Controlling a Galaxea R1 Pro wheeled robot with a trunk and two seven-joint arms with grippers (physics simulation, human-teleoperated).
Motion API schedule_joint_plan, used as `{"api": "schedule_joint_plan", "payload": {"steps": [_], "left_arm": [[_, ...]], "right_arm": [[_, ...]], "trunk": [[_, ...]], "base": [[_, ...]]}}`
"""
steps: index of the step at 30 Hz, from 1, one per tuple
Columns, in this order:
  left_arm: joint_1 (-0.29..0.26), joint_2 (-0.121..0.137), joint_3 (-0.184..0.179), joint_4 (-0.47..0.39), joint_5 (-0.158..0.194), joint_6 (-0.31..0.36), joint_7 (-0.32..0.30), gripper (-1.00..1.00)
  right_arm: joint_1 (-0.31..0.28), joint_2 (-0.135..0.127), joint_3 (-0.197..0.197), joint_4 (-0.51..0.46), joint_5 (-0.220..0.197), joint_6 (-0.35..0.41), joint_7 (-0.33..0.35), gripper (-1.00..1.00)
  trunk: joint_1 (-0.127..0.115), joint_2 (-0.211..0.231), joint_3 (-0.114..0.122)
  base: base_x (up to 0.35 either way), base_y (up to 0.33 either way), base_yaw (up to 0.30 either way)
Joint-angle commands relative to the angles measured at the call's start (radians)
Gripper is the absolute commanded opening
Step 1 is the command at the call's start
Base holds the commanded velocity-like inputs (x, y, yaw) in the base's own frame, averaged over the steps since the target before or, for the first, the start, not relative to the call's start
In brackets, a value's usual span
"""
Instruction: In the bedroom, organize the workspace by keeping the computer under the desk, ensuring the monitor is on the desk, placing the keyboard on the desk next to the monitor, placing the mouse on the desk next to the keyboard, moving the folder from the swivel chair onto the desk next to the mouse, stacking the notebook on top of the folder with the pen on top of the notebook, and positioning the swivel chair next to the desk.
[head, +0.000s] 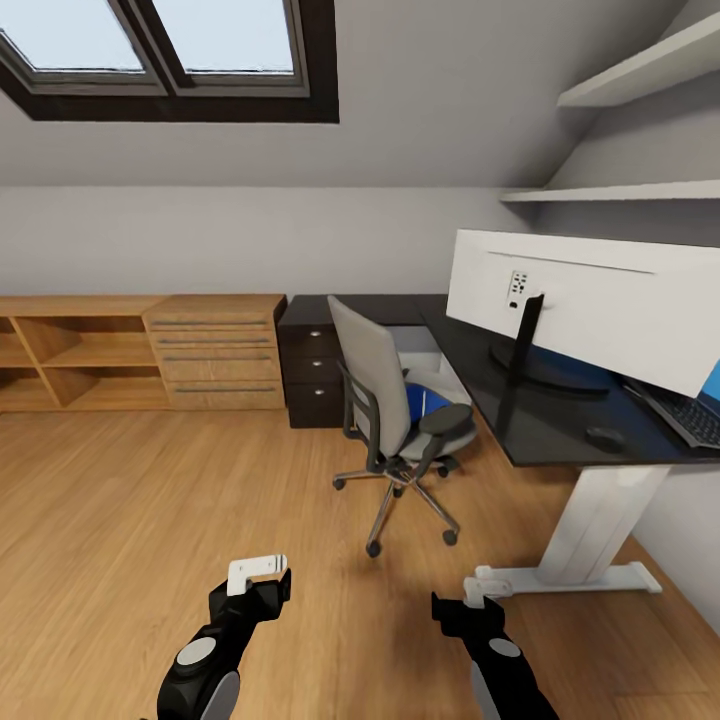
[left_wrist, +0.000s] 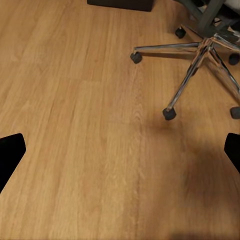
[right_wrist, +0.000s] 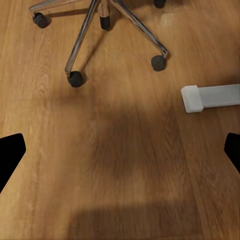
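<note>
Head view showed the blue folder (head: 421, 404) lying on the swivel chair (head: 395, 420) beside the table (head: 540, 420). Both grippers, left (head: 257, 573) and right (head: 470, 598), hung low, wide open and empty. Reaching in could bump the chair and roll it away.

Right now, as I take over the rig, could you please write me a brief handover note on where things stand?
Left end effector and right end effector: both open, empty, over the wooden floor.
White-backed monitor, grey keyboard and small black mouse are on the glossy black desk.
Bright blue folder lies on the grey swivel chair beside the desk.
Left: folder to desk, then notebook and pen.
</note>
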Motion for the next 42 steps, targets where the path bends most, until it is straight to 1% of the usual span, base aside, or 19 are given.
{"api": "schedule_joint_plan", "payload": {"steps": [1, 42], "left_arm": [[-0.001, 0.001, -0.003, -0.001, 0.01, 0.002, 0.01, 1.0], [-0.001, 0.001, -0.003, -0.001, 0.01, 0.0, 0.011, 1.0]], "right_arm": [[0.0, 0.0, 0.002, -0.001, 0.001, 0.006, -0.005, 1.0], [0.0, -0.001, 0.001, -0.004, 0.0, 0.006, -0.007, 1.0]], "trunk": [[0.004, -0.008, -0.004], [0.161, -0.295, -0.133]], "base": [[0.0, 0.0, 0.0], [0.0, 0.0, 0.0]]}}
